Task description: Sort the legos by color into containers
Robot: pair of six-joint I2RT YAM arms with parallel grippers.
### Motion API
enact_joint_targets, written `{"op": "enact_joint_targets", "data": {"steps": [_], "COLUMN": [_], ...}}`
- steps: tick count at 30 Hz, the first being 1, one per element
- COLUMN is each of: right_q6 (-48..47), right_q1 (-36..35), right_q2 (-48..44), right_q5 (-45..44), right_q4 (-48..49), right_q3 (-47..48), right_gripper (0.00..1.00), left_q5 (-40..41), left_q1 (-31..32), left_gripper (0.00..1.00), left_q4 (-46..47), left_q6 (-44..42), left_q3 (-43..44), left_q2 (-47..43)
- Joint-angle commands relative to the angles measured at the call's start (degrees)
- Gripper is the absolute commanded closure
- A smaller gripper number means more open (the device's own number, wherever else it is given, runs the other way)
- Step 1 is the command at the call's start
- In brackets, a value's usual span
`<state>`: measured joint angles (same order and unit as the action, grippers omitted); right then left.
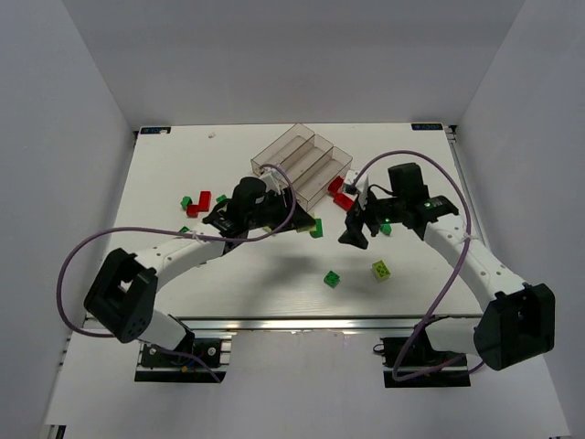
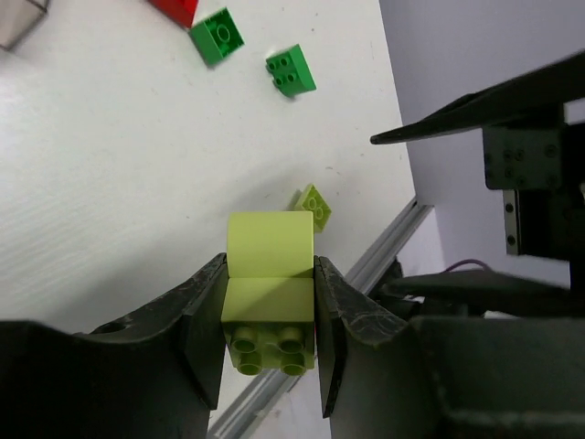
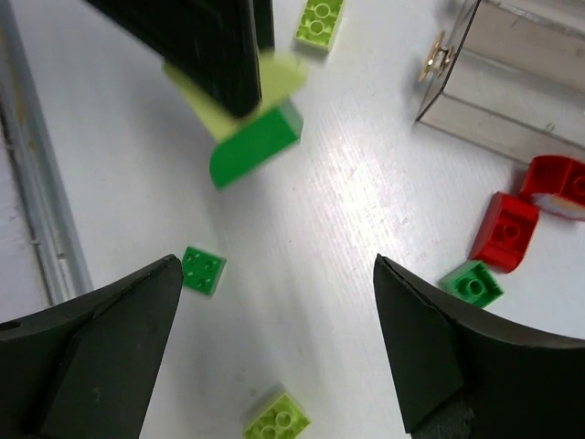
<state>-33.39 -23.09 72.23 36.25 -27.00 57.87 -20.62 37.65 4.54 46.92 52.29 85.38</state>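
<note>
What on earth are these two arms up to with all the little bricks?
Two robot arms are sorting Lego bricks by colour into the clear trays. The left gripper is clamped on a pale yellow-green brick. The right gripper hangs open and empty above loose bricks. Most bricks lie scattered on the white table, among them a green brick and a red brick.
</note>
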Motion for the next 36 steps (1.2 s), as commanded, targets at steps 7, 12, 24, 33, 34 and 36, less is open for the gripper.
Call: {"op": "enact_joint_targets", "data": {"steps": [7, 12, 24, 33, 34, 36], "right_q6": [-9.68, -6.70, 10.16, 18.79, 18.80, 18.80], "right_q1": [5.07, 3.24, -3.01, -5.38, -5.47, -6.00], "right_q2": [9.58, 14.78, 15.05, 14.78, 14.96, 15.05], "right_q5": [32.99, 39.68, 39.69, 33.98, 33.89, 34.06], "right_q4": [-22.46, -25.30, -8.69, 2.04, 2.30, 2.66], "right_q3": [11.73, 18.77, 17.55, 13.68, 13.59, 13.59], "right_gripper": [0.11, 0.11, 0.12, 0.15, 0.15, 0.16], "left_q5": [-9.52, -11.28, -11.37, -11.72, -11.72, -11.81], "left_q1": [-0.82, -0.82, -0.82, -0.82, -0.82, -0.82], "left_gripper": [1.00, 1.00, 1.00, 1.00, 1.00, 1.00], "left_q4": [13.55, 18.31, 26.49, 27.98, 28.07, 28.25], "left_q6": [-18.15, -23.45, -18.97, -18.09, -18.00, -17.83], "left_q3": [-12.38, -17.31, -20.21, -19.69, -19.69, -19.77], "left_q2": [-17.43, -26.83, -26.68, -24.74, -24.57, -24.21]}}
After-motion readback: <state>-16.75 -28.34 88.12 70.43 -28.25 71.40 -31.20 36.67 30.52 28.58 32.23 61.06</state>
